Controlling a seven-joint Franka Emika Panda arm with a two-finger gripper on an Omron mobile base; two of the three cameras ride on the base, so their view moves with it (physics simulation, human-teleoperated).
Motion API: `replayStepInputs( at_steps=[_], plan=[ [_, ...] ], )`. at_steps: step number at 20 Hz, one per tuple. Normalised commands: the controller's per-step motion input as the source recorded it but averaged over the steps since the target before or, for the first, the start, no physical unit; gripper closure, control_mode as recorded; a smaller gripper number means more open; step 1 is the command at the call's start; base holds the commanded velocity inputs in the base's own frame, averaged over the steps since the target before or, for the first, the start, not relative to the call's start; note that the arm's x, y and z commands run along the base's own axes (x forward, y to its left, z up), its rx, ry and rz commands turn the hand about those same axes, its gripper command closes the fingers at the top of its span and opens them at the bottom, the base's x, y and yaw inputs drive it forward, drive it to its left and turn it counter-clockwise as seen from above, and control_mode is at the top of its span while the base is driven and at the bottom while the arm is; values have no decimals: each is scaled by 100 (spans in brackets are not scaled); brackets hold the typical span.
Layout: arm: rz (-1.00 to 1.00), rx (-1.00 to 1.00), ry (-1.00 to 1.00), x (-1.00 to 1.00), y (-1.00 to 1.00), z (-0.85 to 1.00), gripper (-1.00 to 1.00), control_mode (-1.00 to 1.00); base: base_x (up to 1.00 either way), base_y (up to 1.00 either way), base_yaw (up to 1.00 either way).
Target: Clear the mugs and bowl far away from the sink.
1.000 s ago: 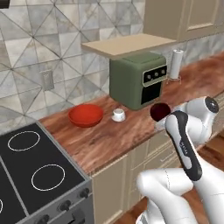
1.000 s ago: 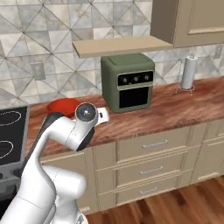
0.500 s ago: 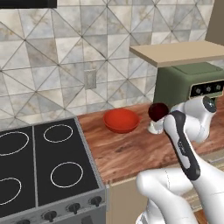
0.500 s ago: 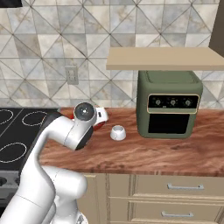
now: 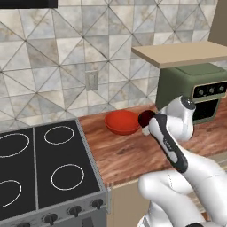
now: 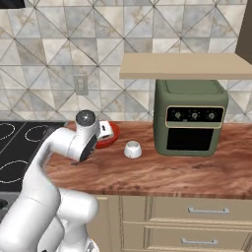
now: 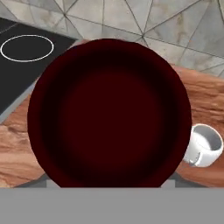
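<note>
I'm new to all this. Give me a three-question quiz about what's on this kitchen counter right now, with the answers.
1. True or false: the red bowl sits on the counter between the stove and the green oven.
2. Which mug fills the hand view, up by the gripper?
A. white mug
B. maroon mug
3. Fill in: the white mug rests on the ____.

Key: 1 true; 2 B; 3 counter.

Both base views look forward and down over the wooden counter (image 5: 128,155) from behind the arm, sharing the red bowl (image 5: 122,122) and green oven (image 6: 191,118). The hand view sits very close to the maroon mug (image 7: 109,111), with the white mug (image 7: 203,145) at 3 o'clock and the stovetop (image 7: 24,65) at 10 o'clock.
</note>
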Motion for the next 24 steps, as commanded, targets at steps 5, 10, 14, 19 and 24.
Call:
replayStepInputs(
  at_steps=[5, 10, 14, 19, 24],
  plan=[
    [3, -3, 44, 44, 29, -55, 100, -100, 0, 0, 0],
    [5, 0, 23, 15, 8, -62, 100, -100, 0, 0, 0],
    [6, 0, 23, 21, 14, -68, 100, -100, 0, 0, 0],
    [5, 0, 11, 50, 22, -54, 100, -100, 0, 0, 0],
    [1, -2, 3, 51, 18, -48, 100, -100, 0, 0, 0]
  ],
)
